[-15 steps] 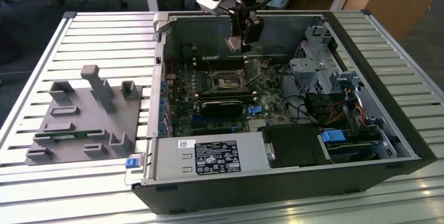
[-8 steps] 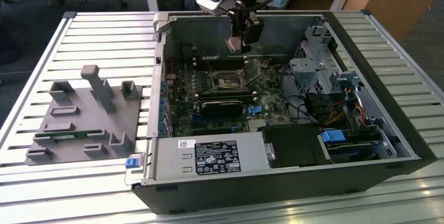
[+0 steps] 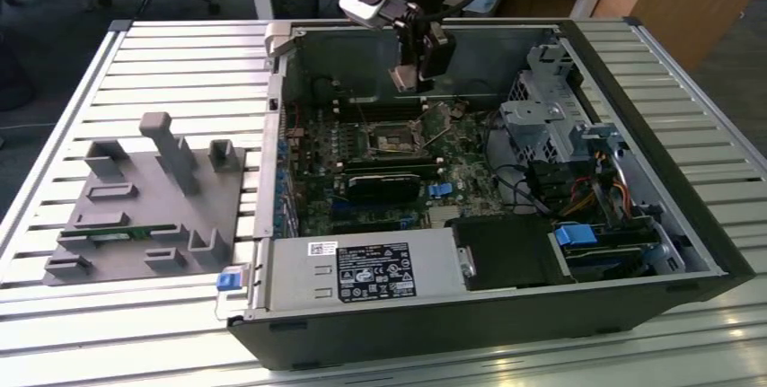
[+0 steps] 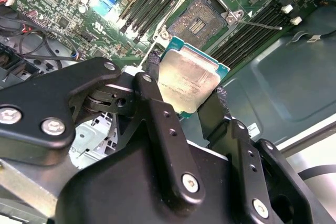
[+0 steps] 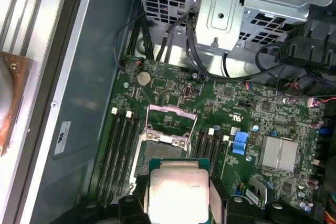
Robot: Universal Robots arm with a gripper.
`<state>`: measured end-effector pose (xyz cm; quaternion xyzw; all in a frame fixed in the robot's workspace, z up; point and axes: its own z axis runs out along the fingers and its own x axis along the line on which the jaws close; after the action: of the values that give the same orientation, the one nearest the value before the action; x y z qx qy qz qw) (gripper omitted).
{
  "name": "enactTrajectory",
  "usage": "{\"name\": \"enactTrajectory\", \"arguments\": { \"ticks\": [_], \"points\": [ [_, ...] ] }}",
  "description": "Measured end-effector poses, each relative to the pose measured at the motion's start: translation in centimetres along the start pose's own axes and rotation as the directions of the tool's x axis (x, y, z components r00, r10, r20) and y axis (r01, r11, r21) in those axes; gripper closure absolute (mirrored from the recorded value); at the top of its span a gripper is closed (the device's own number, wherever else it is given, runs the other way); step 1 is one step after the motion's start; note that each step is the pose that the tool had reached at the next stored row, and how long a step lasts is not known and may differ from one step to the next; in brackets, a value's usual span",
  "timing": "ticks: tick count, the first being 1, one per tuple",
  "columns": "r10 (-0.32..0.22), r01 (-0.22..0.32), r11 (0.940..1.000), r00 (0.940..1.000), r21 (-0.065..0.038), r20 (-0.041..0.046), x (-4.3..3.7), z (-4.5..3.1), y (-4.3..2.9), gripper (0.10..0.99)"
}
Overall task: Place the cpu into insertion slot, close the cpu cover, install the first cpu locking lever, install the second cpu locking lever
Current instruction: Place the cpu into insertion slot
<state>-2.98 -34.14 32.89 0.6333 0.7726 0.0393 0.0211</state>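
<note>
Black gripper clamping cpu by two edges, dull silver top gleaming over green rim, hanging above open slot

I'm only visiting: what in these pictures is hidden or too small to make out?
- Underside of the cpu, held in the hand: faces away in both wrist views.
- The cpu's near edge: cut off by the picture's edge in the first wrist view.
- The insertion slot: its near part sits behind the cpu in the first wrist view.
- Slot's contacts: too small in the exterior view.
</note>
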Motion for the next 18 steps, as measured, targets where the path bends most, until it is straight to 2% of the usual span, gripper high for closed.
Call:
{"name": "enactTrajectory", "arguments": {
  "ticks": [10,14,18],
  "points": [
    [0.009,-0.009,1.0,1.0,0.0,0.0007,0.01,0.23,-0.02,0.545],
    [0.077,-0.077,0.997,0.997,-0.001,0.0067,0.01,0.5,-0.04,0.545],
    [0.145,-0.145,0.9895,0.9894,-0.003,0.0125,0.0,0.72,-0.06,0.545]
  ]
}}
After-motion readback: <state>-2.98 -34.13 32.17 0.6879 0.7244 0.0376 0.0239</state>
